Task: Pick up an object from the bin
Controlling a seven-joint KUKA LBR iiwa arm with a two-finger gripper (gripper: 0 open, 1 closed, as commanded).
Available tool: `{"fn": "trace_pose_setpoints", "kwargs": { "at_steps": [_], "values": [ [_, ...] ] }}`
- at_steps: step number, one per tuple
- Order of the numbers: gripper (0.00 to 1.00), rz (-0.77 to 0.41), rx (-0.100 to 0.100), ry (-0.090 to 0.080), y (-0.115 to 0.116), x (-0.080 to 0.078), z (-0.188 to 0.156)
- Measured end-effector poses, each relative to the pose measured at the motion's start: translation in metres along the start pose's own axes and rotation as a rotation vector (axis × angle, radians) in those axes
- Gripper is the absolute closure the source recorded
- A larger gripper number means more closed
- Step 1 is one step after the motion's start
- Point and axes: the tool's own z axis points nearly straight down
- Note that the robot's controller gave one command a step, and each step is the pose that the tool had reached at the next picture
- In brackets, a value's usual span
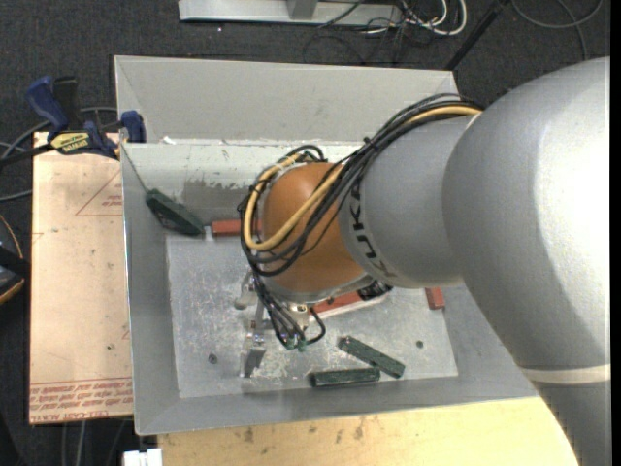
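Fingers' state you cannot tell; gripper [254, 349] pointing at bin [199, 299] floor, lower centre; dark green bar [344, 378] lying near.

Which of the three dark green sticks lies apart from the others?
The dark green flat bar in the upper-left corner of the grey metal bin; the slanted green bar and level green bar lie together lower right.
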Motion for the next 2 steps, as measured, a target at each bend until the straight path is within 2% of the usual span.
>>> {"fn": "trace_pose_setpoints", "kwargs": {
  "at_steps": [1, 2],
  "values": [
    [0.00, 0.015, 0.001, 0.006, -0.009, -0.001, 0.024],
    [0.00, -0.013, -0.010, -0.008, -0.036, -0.013, 0.023]
  ]
}}
